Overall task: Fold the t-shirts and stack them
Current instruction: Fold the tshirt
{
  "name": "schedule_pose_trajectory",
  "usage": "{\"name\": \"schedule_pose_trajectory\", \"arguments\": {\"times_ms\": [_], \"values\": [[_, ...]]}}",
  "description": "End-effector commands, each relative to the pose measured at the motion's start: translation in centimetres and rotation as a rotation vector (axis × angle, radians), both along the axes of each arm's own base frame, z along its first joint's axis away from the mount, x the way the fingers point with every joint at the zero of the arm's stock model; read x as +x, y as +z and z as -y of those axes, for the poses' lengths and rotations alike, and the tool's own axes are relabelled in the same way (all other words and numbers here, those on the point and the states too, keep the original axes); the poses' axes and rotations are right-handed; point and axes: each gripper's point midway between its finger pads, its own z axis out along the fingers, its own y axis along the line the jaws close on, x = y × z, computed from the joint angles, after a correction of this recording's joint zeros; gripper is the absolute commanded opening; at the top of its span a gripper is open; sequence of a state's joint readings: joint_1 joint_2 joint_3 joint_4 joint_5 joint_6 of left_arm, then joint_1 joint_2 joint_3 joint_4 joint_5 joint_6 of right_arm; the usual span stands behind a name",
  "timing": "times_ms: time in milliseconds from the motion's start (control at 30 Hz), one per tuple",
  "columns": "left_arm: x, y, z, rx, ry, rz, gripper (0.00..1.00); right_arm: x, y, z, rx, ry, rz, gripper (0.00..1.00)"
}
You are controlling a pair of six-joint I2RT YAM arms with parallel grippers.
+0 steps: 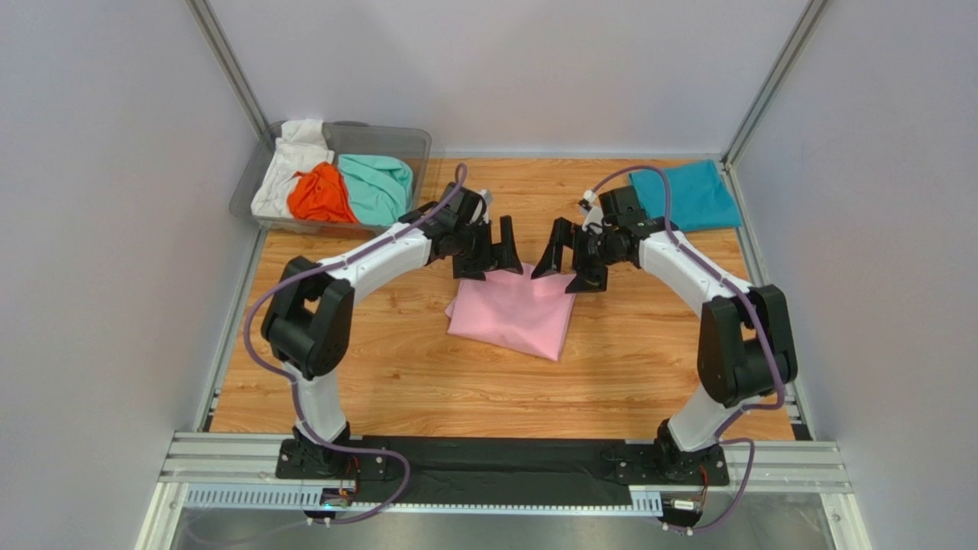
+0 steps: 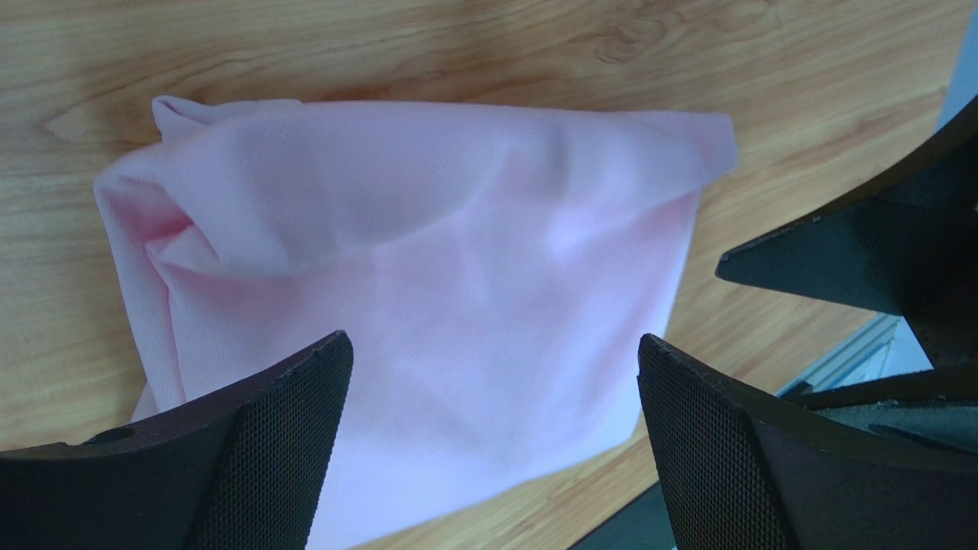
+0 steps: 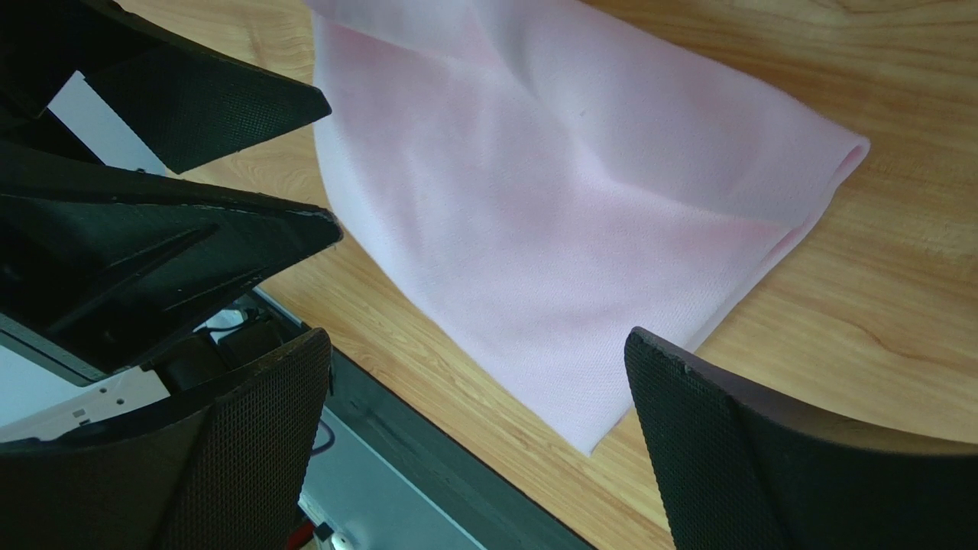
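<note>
At the middle of the wooden surface (image 1: pixel 379 367) the pink t-shirt (image 1: pixel 513 315) is lying folded into a compact, slightly crooked rectangle. Just above its far edge the left fingers (image 1: pixel 490 252) and the right fingers (image 1: pixel 571 258) are hovering, both pairs standing wide apart and holding nothing. The teal t-shirt (image 1: pixel 689 195) is lying folded at the far right corner. The white t-shirt (image 1: pixel 287 160), the orange t-shirt (image 1: pixel 319 195) and the mint t-shirt (image 1: pixel 379 189) are waiting crumpled in the clear bin (image 1: pixel 385 135) at the far left.

The step in hand is probably carrying the pink t-shirt onto the teal one. To do it well, each pair of fingers should be pinching all layers at one far corner. Both arms should be lifting at equal height, so the fold is not opening.
</note>
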State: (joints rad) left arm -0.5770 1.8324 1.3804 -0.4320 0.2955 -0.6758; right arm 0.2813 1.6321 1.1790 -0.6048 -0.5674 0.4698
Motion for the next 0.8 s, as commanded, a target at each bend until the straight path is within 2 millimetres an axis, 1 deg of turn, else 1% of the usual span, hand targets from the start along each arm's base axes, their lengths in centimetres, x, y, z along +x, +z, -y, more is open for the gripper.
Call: {"name": "schedule_pose_trajectory", "arguments": {"times_ms": [0, 67, 100, 167, 200, 233, 267, 300, 367, 400, 433, 467, 567, 600, 633, 667, 700, 733, 767], "values": [[1.9, -0.1, 0.7, -0.01, 0.011, 0.005, 1.0, 2.7, -0.3, -0.7, 0.013, 0.011, 0.03, 1.0], [2.9, -1.2, 0.6, 0.003, 0.022, -0.009, 1.0, 3.7, -0.7, -0.7, 0.0, 0.005, 0.033, 1.0], [3.4, -1.5, 0.2, 0.006, 0.031, -0.013, 1.0, 4.1, -1.7, -0.7, -0.01, 0.005, 0.012, 1.0], [4.2, -2.4, -0.2, 0.023, 0.051, -0.026, 1.0, 5.1, -2.6, -0.4, -0.025, -0.004, 0.005, 1.0], [4.6, -2.7, -0.6, 0.033, 0.062, -0.025, 1.0, 5.7, -3.5, -0.3, -0.04, 0.001, -0.002, 1.0], [4.7, -3.4, -0.8, 0.045, 0.068, -0.037, 1.0, 6.1, -4.1, -0.2, -0.056, 0.001, -0.002, 1.0], [4.8, -3.6, -0.9, 0.05, 0.072, -0.041, 1.0, 6.4, -4.6, 0.1, -0.079, -0.006, -0.004, 1.0], [4.5, -4.0, -0.9, 0.052, 0.064, -0.057, 1.0, 6.8, -6.1, 0.6, -0.118, -0.016, -0.025, 1.0], [3.7, -5.5, -1.2, 0.062, 0.06, -0.099, 1.0, 6.9, -7.5, 0.8, -0.14, -0.003, -0.04, 1.0], [3.4, -6.1, -1.3, 0.068, 0.066, -0.112, 1.0, 7.0, -7.8, 0.8, -0.142, 0.001, -0.046, 1.0], [2.9, -7.1, -1.7, 0.084, 0.076, -0.134, 1.0, 6.9, -8.8, 0.8, -0.146, 0.009, -0.062, 1.0], [2.7, -7.5, -1.9, 0.091, 0.08, -0.14, 1.0, 6.9, -9.1, 0.8, -0.147, 0.01, -0.07, 1.0], [2.4, -7.5, -2.2, 0.096, 0.084, -0.142, 1.0, 6.9, -9.2, 0.8, -0.151, 0.017, -0.07, 1.0], [2.4, -7.2, -2.3, 0.096, 0.083, -0.135, 1.0, 6.9, -8.7, 0.9, -0.15, 0.016, -0.066, 1.0], [2.4, -6.4, -2.3, 0.091, 0.083, -0.118, 1.0, 6.9, -8.3, 0.8, -0.149, 0.021, -0.059, 1.0], [2.5, -5.8, -2.3, 0.087, 0.082, -0.104, 1.0, 7.1, -7.0, 0.7, -0.143, 0.024, -0.027, 1.0], [2.6, -5.2, -2.4, 0.088, 0.086, -0.087, 1.0, 7.1, -6.2, 0.7, -0.143, 0.027, -0.012, 1.0], [2.7, -3.4, -2.6, 0.078, 0.086, -0.054, 1.0, 7.0, -5.3, 0.7, -0.141, 0.027, 0.001, 1.0], [2.5, -2.6, -2.7, 0.077, 0.086, -0.04, 1.0, 6.6, -4.3, 0.5, -0.139, 0.031, 0.018, 1.0]]}}
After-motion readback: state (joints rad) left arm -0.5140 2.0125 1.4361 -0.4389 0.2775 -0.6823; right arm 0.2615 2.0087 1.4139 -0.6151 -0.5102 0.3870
